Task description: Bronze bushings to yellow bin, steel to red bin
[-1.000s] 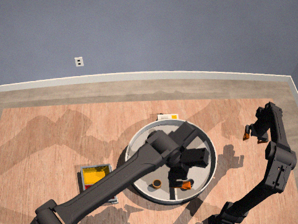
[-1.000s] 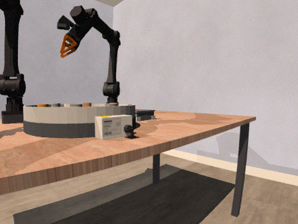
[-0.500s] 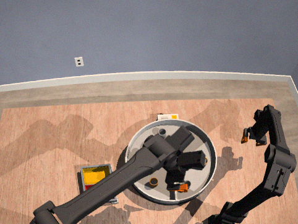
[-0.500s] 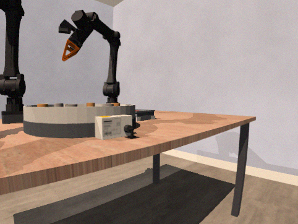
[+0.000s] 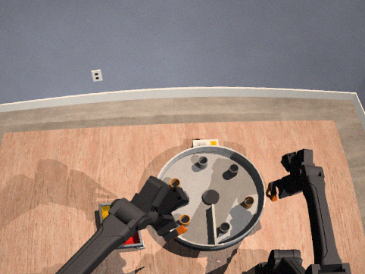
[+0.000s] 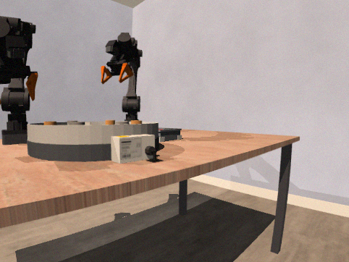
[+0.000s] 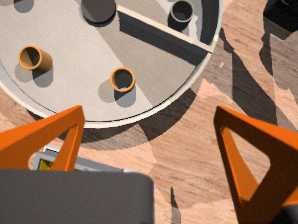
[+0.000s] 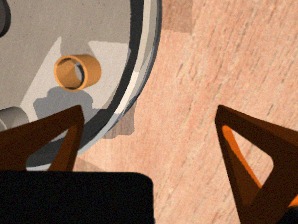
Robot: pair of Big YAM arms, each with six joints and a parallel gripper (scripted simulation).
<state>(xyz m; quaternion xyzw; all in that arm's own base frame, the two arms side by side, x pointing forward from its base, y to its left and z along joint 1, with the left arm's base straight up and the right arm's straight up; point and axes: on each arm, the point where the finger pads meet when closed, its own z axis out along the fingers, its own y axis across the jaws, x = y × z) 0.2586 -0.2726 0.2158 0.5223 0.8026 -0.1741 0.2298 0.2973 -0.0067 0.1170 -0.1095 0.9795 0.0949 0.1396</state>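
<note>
Left wrist view first: the left gripper has its fingers wide apart with nothing between them. The right gripper has its fingers wide apart too, holding nothing.

Close to the left fingers, two orange-brown bronze bushings stand on the turntable. One more bronze bushing stands on the turntable's side near the right arm. Three gray steel bushings stand on the turntable too.

The yellow bin and red bin sit beside the turntable, partly under the left arm. A white box stands just beside the turntable.

All this is on a pinkish wood table, streaked with shadows. Past it are a tan floor and a blue-gray wall.

The left arm reaches over the turntable's edge, its gripper above the rim. The right arm is bent, its gripper just outside the turntable.
</note>
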